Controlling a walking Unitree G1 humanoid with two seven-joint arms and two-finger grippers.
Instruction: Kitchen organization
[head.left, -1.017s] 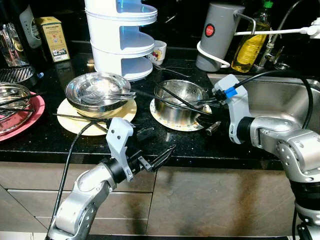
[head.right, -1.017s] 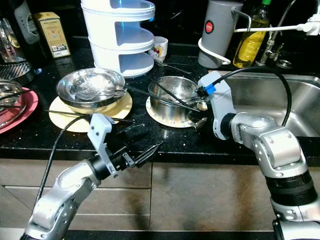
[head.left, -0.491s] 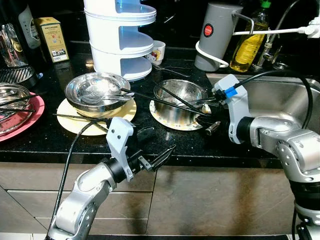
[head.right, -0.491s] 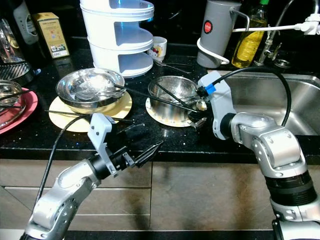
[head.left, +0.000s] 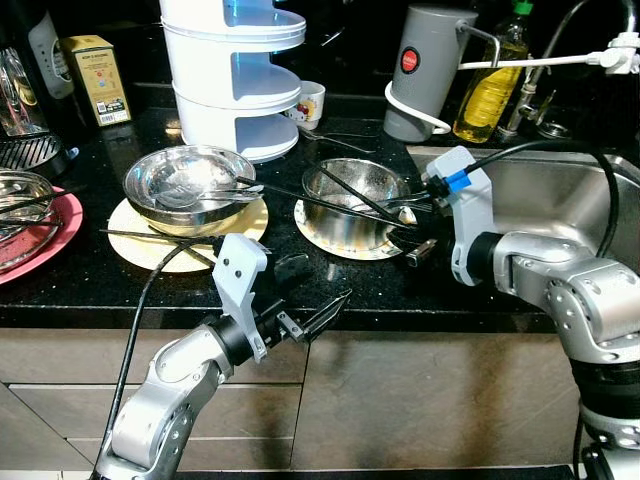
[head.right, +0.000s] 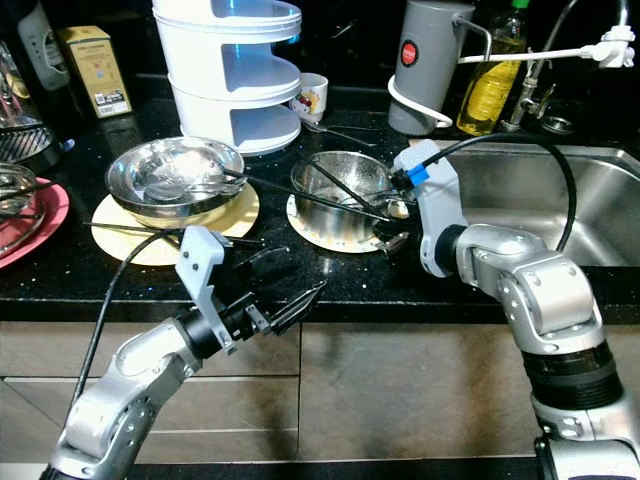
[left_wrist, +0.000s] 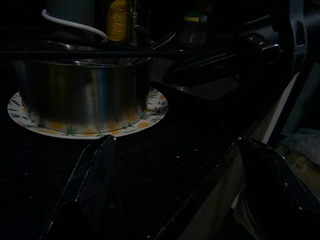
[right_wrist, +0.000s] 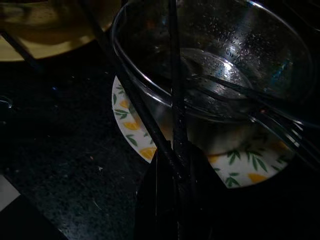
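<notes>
The right tool (head.left: 418, 238) is pinching dark chopsticks (head.left: 300, 195) at centre frame, bridging both steel bowls (head.left: 352, 200); the left tool (head.left: 318, 318) is hovering wide at the tabletop (head.left: 90, 285) edge.

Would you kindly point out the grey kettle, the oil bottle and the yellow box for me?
grey kettle (head.left: 428, 65), left eye view, middle of its body.
oil bottle (head.left: 487, 95), left eye view, its yellow lower half.
yellow box (head.left: 96, 80), left eye view, its front face.

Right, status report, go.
Right end effector at the steel pot on the floral plate, shut on black chopsticks. Left end effector open, off the counter edge. Chopsticks span across to the steel bowl.
</notes>
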